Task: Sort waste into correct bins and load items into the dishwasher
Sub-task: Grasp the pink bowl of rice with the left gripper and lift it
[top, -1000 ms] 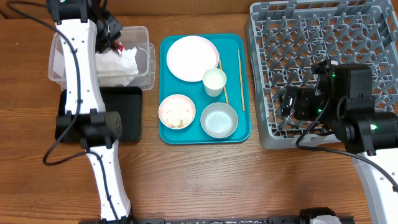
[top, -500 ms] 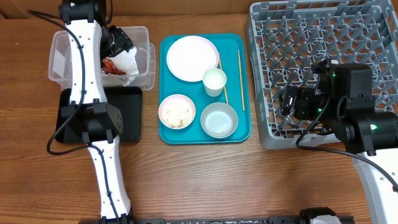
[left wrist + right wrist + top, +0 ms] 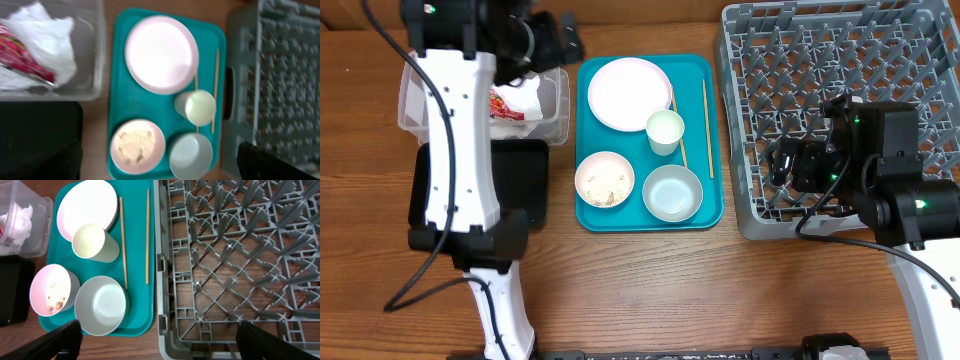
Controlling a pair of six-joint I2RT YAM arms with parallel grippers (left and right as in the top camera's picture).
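The crumpled white napkin (image 3: 527,95) and the red wrapper (image 3: 503,103) lie in the clear tub (image 3: 552,110). My left gripper (image 3: 560,38) hangs open and empty over the tub's back right corner. On the teal tray (image 3: 712,150) are the plate (image 3: 629,93), the cup (image 3: 665,131), the small dish (image 3: 605,180) with rice scraps, the bowl (image 3: 672,193) and two chopsticks (image 3: 706,128). My right gripper (image 3: 782,165) stands open over the front left part of the grey dish rack (image 3: 820,60), holding nothing. In the right wrist view its fingers (image 3: 65,340) straddle the bowl (image 3: 102,304) and the rack's corner.
The flat black tray (image 3: 528,185) lies in front of the tub, partly under my left arm. The rack's left wall (image 3: 161,265) stands close beside the teal tray's right edge. Bare wooden table runs along the front.
My left gripper opened and let the red wrapper drop into the tub. It then swung back and right, off the tub toward the teal tray. The right arm has not moved.
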